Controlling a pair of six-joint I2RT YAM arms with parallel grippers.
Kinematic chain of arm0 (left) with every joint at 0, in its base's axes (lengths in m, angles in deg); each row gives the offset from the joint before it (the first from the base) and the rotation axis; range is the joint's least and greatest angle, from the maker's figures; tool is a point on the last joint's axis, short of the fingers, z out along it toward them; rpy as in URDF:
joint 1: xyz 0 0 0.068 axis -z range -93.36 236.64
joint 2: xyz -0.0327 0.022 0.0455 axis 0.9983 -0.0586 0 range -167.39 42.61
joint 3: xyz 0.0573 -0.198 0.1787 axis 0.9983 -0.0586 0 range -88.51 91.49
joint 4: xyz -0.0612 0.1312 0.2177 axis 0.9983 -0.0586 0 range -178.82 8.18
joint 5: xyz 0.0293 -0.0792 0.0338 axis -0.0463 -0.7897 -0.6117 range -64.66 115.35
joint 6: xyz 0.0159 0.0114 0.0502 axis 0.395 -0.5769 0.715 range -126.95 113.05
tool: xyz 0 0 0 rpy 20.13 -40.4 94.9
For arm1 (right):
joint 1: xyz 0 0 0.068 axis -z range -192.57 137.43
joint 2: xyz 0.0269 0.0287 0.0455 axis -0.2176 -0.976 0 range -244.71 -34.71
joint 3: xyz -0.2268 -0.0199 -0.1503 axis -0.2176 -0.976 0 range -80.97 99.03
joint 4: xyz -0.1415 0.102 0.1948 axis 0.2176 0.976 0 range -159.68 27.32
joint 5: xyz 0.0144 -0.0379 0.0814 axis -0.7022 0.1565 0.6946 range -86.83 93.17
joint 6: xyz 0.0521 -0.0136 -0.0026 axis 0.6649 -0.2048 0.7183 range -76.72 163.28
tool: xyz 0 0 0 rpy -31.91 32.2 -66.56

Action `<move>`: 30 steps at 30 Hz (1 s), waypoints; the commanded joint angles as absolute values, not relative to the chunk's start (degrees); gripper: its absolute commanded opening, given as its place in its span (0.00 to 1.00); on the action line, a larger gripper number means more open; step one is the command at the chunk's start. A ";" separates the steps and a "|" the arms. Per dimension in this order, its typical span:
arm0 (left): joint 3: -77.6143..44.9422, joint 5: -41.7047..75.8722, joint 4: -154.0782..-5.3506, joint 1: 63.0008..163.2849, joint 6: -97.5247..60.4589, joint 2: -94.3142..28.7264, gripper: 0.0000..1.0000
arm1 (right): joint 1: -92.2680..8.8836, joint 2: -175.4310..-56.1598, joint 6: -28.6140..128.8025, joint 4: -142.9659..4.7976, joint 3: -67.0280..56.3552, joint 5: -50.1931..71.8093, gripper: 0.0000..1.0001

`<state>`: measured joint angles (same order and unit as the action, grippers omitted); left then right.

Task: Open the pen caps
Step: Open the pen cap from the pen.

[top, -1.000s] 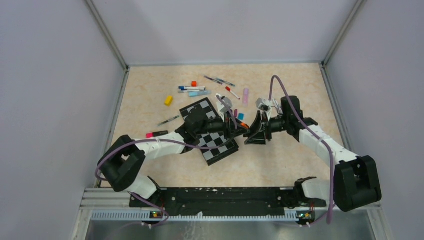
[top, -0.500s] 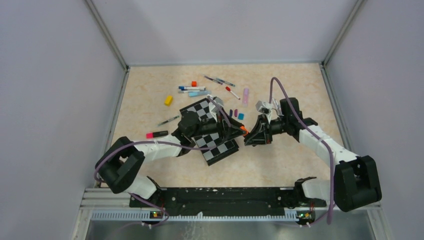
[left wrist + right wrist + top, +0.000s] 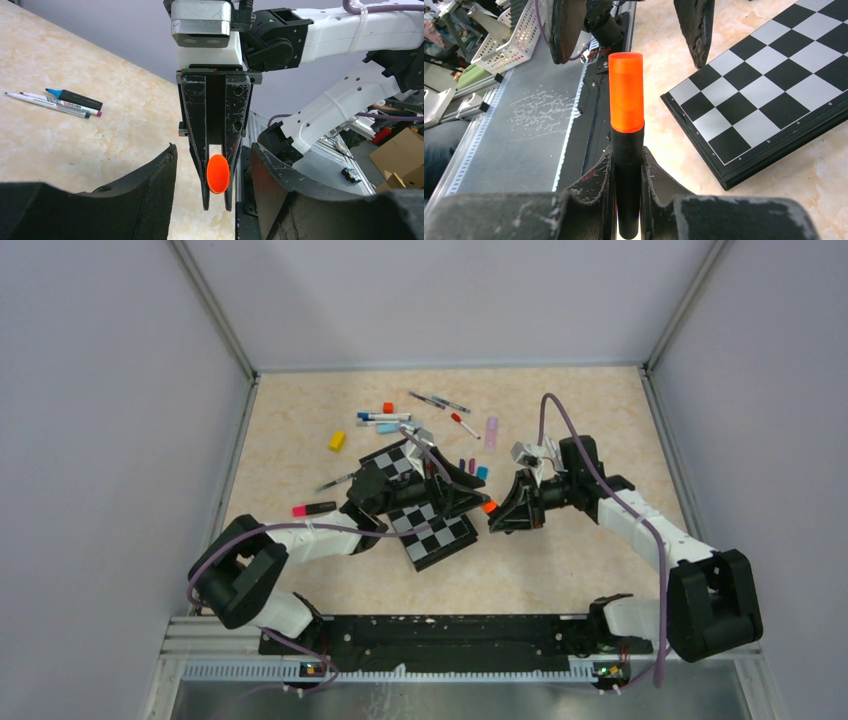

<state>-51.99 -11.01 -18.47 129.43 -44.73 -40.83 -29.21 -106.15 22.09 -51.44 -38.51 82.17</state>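
A black pen (image 3: 628, 195) with an orange cap (image 3: 626, 92) is clamped by its barrel in my right gripper (image 3: 626, 160), which is shut on it. The capped end points at my left gripper (image 3: 631, 27). In the top view the orange cap (image 3: 488, 506) sticks out of the right gripper (image 3: 500, 513) toward the left gripper (image 3: 466, 502). From the left wrist, the cap's round end (image 3: 218, 173) shows between the right gripper's fingers (image 3: 197, 150). My left gripper (image 3: 212, 200) is open, one finger to each side, touching nothing. Loose caps, lilac (image 3: 491, 430) and teal (image 3: 482, 472), lie behind.
A chessboard (image 3: 430, 532) lies under the left arm, its corner near the pen (image 3: 774, 85). Several pens (image 3: 385, 418) lie at the back with a red cube (image 3: 388, 407) and a yellow block (image 3: 337, 441). A pink-capped marker (image 3: 313, 508) lies left.
The left gripper has opened, let go of the pen and drawn back to the left. The right gripper has closed on the pen's barrel and stays in place.
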 commanded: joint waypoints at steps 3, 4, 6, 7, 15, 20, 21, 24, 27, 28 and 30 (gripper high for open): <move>-52.42 -10.21 -14.49 131.07 -46.05 -42.24 0.59 | -28.96 -106.39 24.41 -55.96 -37.00 84.60 0.00; -52.36 -10.03 -14.61 131.40 -46.00 -42.48 0.59 | -28.89 -106.44 24.66 -56.21 -37.10 84.71 0.00; -52.23 -9.68 -14.67 131.95 -45.88 -43.08 0.59 | -28.89 -106.43 24.93 -56.49 -37.20 84.66 0.00; -52.14 -9.52 -14.60 132.12 -45.78 -43.23 0.58 | -28.83 -106.43 25.03 -56.64 -37.28 84.67 0.00; -51.78 -9.07 -13.61 132.46 -46.19 -43.70 0.10 | -28.88 -106.98 25.76 -57.41 -37.55 84.55 0.00; -51.14 -8.57 -12.80 131.41 -47.08 -43.39 0.00 | -28.91 -107.30 25.84 -57.37 -37.55 84.79 0.00; -50.71 -8.48 -12.78 130.48 -47.40 -42.77 0.00 | -28.79 -107.38 25.49 -57.02 -37.55 84.68 0.00; -49.01 -7.13 -13.22 126.48 -48.03 -40.07 0.00 | -28.69 -107.73 24.03 -55.47 -37.31 84.48 0.00; -45.88 -4.12 -16.42 122.60 -47.73 -37.12 0.00 | -28.32 -107.86 23.00 -54.39 -37.03 84.54 0.00; -44.51 -2.49 -18.22 121.87 -47.17 -36.25 0.00 | -28.26 -107.93 22.98 -54.45 -37.07 84.84 0.00; -42.04 -0.21 -20.23 121.12 -45.95 -35.29 0.00 | -28.22 -108.19 23.06 -54.41 -37.05 84.98 0.00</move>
